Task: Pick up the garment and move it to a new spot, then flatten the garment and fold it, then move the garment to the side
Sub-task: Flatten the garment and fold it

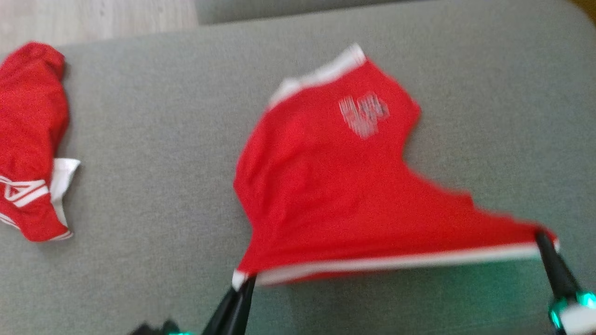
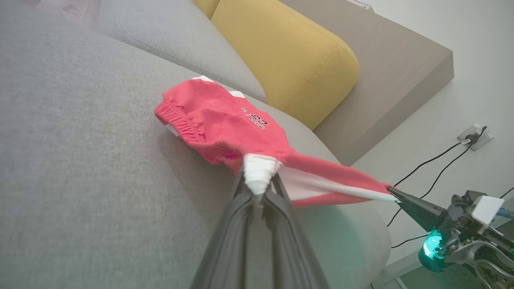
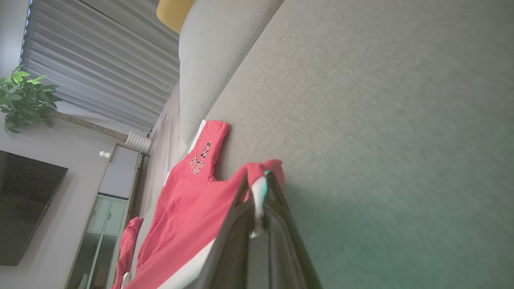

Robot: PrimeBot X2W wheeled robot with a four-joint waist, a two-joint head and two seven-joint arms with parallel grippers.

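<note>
The garment [image 1: 335,186] is a pair of red shorts with white trim and a pale logo, spread over the grey sofa seat [image 1: 163,139]. Its near white hem is stretched taut between my two grippers, lifted slightly off the seat. My left gripper [image 1: 244,280] is shut on the hem's left corner, seen as a white bunch [image 2: 257,176] in the left wrist view. My right gripper [image 1: 542,239] is shut on the right corner; in its wrist view the red and white cloth [image 3: 261,180] is pinched between the fingers. The far end of the garment [image 2: 209,116] rests on the seat.
A second red garment [image 1: 30,139] with white stripes lies crumpled at the seat's left edge. A yellow cushion [image 2: 289,52] and the grey backrest [image 2: 176,36] stand behind. The sofa's rounded end [image 2: 361,241] drops to the floor, where cables [image 2: 433,168] run to a wall socket.
</note>
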